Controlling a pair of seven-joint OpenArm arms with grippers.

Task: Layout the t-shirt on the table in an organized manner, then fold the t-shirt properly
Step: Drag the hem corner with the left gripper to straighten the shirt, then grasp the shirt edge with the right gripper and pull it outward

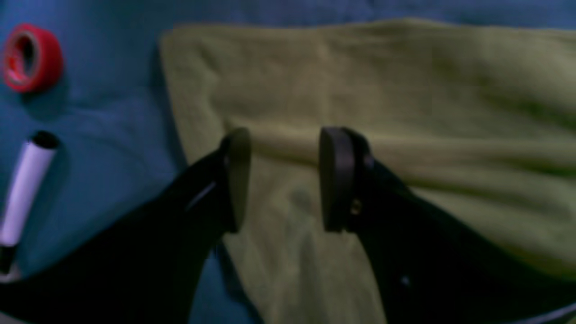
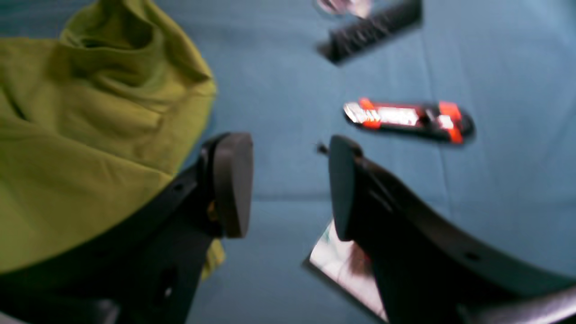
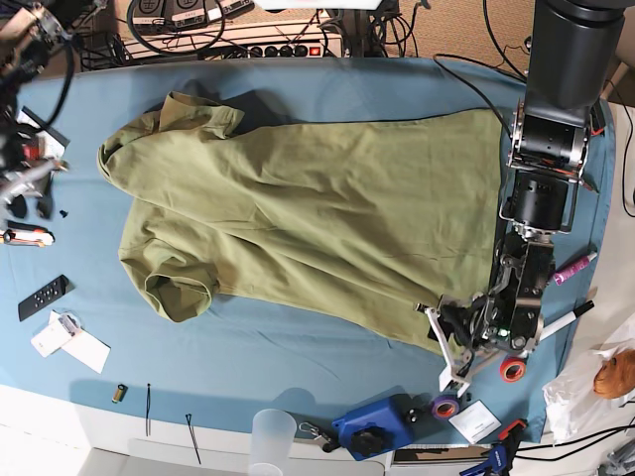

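The olive-green t-shirt point(image 3: 308, 213) lies spread across the blue table point(image 3: 298, 362), collar end to the left and hem to the right. My left gripper point(image 1: 285, 180) hovers over the shirt's lower hem corner point(image 3: 437, 322). Its jaws are open, and a fold ridge of the t-shirt point(image 1: 382, 112) runs beneath them without being pinched. My right gripper point(image 2: 288, 186) stands open over bare blue cloth beside the t-shirt's sleeve side point(image 2: 90, 135), at the table's left end point(image 3: 22, 183) in the base view.
A red tape roll point(image 1: 31, 56) and a white marker point(image 1: 24, 193) lie beside the hem. A red-and-black box cutter point(image 2: 407, 119), a black remote point(image 2: 371, 29) and a white card point(image 2: 335, 263) lie near the right gripper. A blue object point(image 3: 372, 426) and a plastic cup point(image 3: 270, 436) sit at the front edge.
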